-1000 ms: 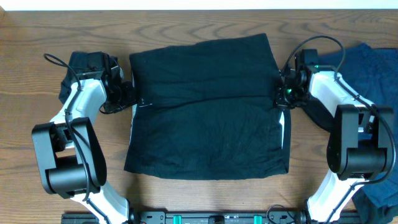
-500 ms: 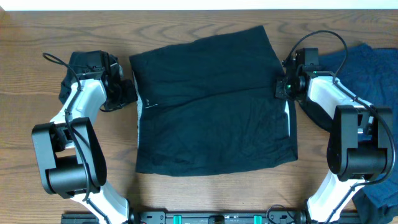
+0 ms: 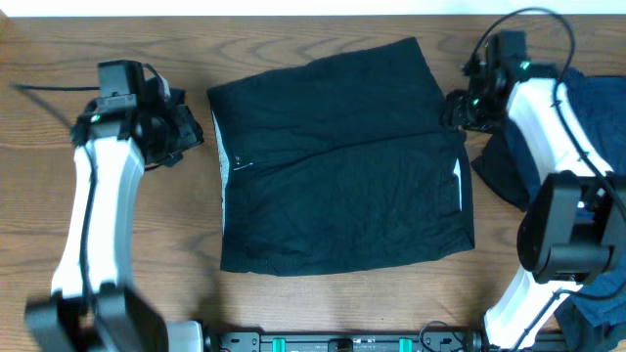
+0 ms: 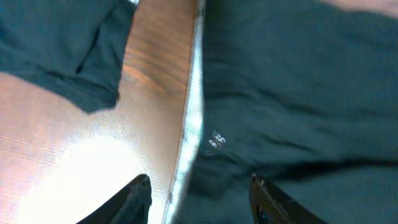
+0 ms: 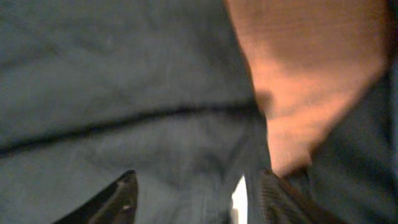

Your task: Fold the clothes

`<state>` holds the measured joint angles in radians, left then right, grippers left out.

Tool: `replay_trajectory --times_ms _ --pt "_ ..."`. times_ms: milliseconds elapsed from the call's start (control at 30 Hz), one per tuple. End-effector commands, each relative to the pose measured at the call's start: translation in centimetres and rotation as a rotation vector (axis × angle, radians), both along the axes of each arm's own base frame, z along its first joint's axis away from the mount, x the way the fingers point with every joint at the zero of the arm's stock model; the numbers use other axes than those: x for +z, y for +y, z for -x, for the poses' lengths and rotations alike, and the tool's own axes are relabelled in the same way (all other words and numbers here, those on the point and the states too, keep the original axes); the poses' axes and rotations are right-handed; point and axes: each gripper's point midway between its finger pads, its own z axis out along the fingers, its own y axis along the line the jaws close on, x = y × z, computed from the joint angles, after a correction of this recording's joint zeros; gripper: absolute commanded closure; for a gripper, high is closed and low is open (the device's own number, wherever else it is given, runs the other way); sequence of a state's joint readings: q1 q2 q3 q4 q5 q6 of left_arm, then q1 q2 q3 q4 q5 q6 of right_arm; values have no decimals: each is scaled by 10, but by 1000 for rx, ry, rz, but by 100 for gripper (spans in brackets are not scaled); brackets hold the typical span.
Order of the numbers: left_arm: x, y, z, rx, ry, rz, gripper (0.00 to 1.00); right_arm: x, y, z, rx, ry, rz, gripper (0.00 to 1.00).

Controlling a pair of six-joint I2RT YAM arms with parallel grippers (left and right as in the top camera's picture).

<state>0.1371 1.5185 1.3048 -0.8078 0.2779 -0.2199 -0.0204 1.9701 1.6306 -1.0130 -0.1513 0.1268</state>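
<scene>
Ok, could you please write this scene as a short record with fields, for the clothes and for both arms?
centre: black garment lying flat on the table, with a crease across it
right side: navy garment, loose, partly under the right arm
left side: another dark cloth on the table
left arm: left fingers open over the black garment's left edge, holding nothing
right arm: right fingers open over its right edge, holding nothing

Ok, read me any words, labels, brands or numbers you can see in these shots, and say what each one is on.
None can be read.
The black garment carries a small white mark near one side edge, too small and blurred to read.
No lettering shows on the wooden table.
</scene>
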Motion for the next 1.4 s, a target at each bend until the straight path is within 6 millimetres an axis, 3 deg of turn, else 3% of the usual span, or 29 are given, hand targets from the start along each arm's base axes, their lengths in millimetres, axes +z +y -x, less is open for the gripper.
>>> replay_trajectory --times_ms 0,133,233,567,633,667,767,867,900,1100,1367 --pt "20 -16 18 25 -7 29 46 28 -3 15 -97 35 -14 35" --pt "21 -30 39 19 26 45 44 28 -5 59 -160 194 -11 33" --pt "14 -27 47 28 58 11 43 23 -13 90 -212 295 37 34" --pt "-26 -18 44 94 141 -14 34 -2 -23 171 -340 353 57 31" --pt "-36 -18 45 94 170 -14 9 -4 -21 180 -355 328 14 30" --pt "-41 -18 44 93 187 -14 2 -5 -19 185 -360 317 -2 30" --pt "-54 -18 44 92 230 -14 2 -12 -18 195 -362 290 -12 27" --pt "-62 -18 44 92 258 -14 2 -21 -17 203 -361 284 -13 12" --pt "-64 -18 44 92 264 -14 2 -24 -17 205 -361 287 -12 12" --pt "-66 -18 44 92 271 -14 2 -38 -8 210 -355 297 -59 13" --pt "-66 -18 44 92 271 -14 2 -36 -4 234 -321 393 -62 21"
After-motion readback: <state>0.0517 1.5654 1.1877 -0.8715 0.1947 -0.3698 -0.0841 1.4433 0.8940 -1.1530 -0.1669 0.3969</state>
